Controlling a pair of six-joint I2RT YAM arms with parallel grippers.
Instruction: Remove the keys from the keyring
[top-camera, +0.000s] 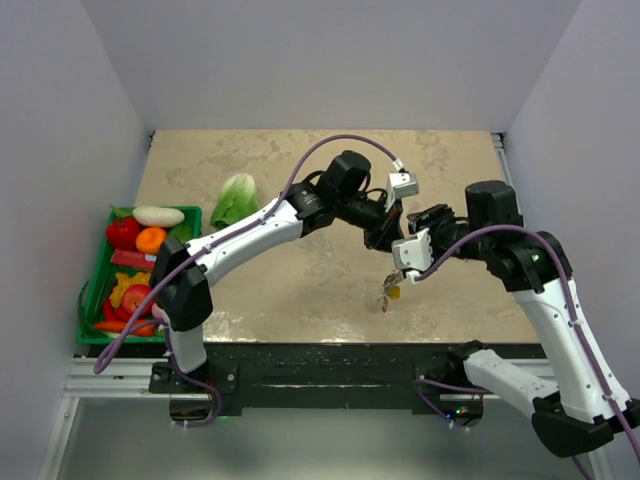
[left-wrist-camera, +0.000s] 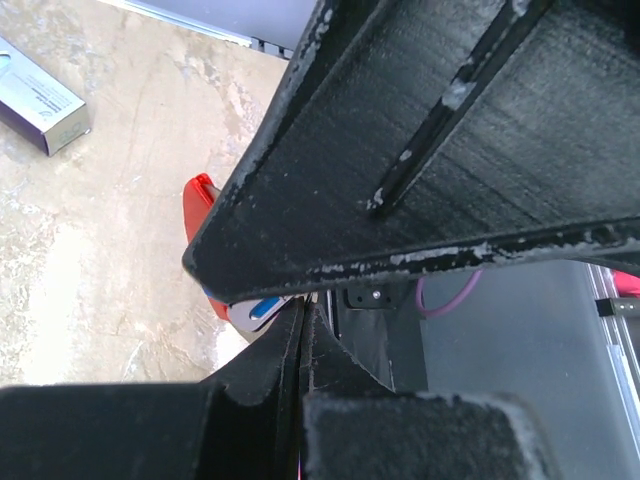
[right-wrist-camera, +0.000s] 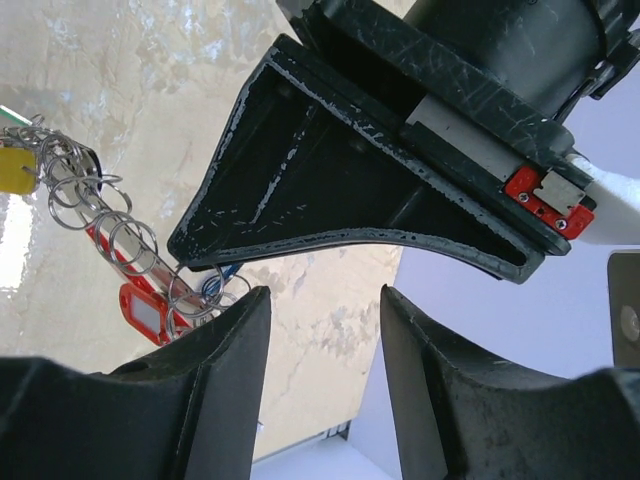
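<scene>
The keyring (right-wrist-camera: 110, 225), a string of thin silvery rings, hangs in the air over the middle of the table. It carries keys with a red tag (right-wrist-camera: 145, 312) and a yellow tag (right-wrist-camera: 15, 168). From above the bunch (top-camera: 388, 290) dangles just below both grippers. My left gripper (top-camera: 384, 238) (left-wrist-camera: 303, 312) is shut, and the top of the ring string ends at its fingertips. The red fob (left-wrist-camera: 197, 205) shows beyond them. My right gripper (right-wrist-camera: 325, 295) (top-camera: 402, 262) stands open right beside the rings, with nothing between its fingers.
A green basket (top-camera: 96, 300) full of toy vegetables sits at the table's left edge. A lettuce (top-camera: 236, 200) lies behind it. A small silver and purple box (left-wrist-camera: 40, 100) lies on the table. White walls close in the table on three sides.
</scene>
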